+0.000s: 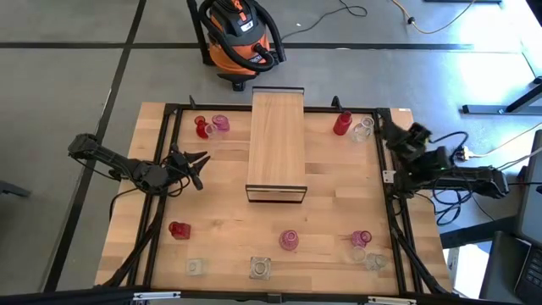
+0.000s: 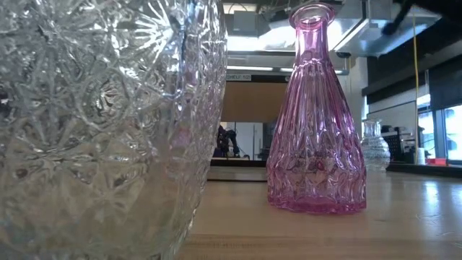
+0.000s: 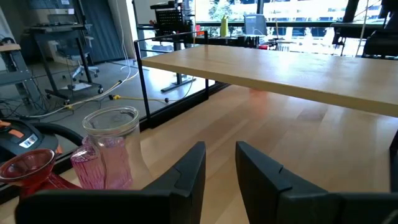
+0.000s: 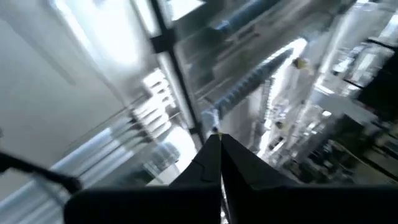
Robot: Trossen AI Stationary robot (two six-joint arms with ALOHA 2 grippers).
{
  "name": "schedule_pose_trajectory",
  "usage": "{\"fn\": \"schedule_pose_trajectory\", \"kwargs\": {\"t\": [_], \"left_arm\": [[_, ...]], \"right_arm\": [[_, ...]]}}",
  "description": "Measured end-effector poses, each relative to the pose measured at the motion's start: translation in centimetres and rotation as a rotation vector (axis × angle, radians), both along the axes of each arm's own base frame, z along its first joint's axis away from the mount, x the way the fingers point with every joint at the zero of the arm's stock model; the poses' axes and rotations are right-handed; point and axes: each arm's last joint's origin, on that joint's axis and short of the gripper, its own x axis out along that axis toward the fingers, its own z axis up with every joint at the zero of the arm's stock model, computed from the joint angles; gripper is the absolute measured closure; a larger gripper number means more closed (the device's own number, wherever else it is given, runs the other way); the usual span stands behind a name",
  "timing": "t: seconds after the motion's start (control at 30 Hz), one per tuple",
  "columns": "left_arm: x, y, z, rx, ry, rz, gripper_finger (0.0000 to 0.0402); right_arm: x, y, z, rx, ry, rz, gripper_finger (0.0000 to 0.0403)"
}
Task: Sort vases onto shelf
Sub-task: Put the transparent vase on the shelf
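The shelf (image 1: 276,144) is a long light-wood plank on a dark frame in the table's middle, and it shows ahead of the left gripper in the left wrist view (image 3: 298,71). By the far left corner stand a red vase (image 1: 201,127), a pink vase (image 1: 221,124) and a clear vase (image 3: 112,134). A red vase (image 1: 341,124) and a clear vase (image 1: 364,129) stand far right. Several more stand along the near edge, among them a red vase (image 1: 179,230) and a pink vase (image 1: 289,241). My left gripper (image 1: 200,167) hovers open left of the shelf. My right gripper (image 4: 219,146) is shut and points up at the ceiling, at the table's right edge.
The low view is filled by a big clear cut-glass vase (image 2: 94,123) and a tall pink vase (image 2: 316,123), with a small clear vase (image 2: 374,148) behind. A black frame rail (image 1: 165,169) borders the table. An orange shop vacuum (image 1: 237,34) stands on the floor beyond the far edge.
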Motion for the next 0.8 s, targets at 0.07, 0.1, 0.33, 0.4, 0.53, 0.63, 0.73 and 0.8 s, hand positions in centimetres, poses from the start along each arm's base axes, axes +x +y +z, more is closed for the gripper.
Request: {"fn": "schedule_pose_trajectory", "kwargs": {"t": [0.07, 0.1, 0.33, 0.4, 0.53, 0.63, 0.73, 0.8], "left_arm": [[0.0, 0.0, 0.0, -0.001, -0.001, -0.001, 0.0321], [0.0, 0.0, 0.0, -0.001, -0.001, -0.002, 0.0321], [0.2, 0.0, 1.2, -0.062, -0.151, 0.002, 0.0321], [0.1, 0.0, 2.4, -0.12, -0.29, 0.001, 0.0321], [-0.8, 0.3, 5.7, -0.269, -0.69, -0.034, 0.0321], [-2.5, 0.8, 8.2, -0.391, -1.06, -0.12, 0.0321], [-4.6, 1.4, 9.7, -0.484, -1.391, -0.228, 0.0321], [-5.6, 1.6, 10.3, -0.479, -1.531, -0.32, 0.0321]], "right_arm": [[0.1, 0.2, 2.3, -0.087, -0.017, 0.011, 0.0402], [0.2, 0.3, 3.6, -0.134, -0.026, 0.019, 0.0402], [4.1, 0.6, 11.4, -0.371, -0.02, 0.038, 0.0402], [5.4, 0.5, 13.2, -0.407, -0.003, 0.024, 0.0402], [8.8, 0.2, 15.7, -0.439, 0.067, -0.042, 0.0402], [11.1, -0.1, 17.2, -0.47, 0.093, -0.084, 0.0402], [12.7, -0.2, 18.8, -0.501, 0.079, -0.129, 0.0402], [13.6, -0.3, 19.6, -0.527, 0.073, -0.169, 0.0402]]}}
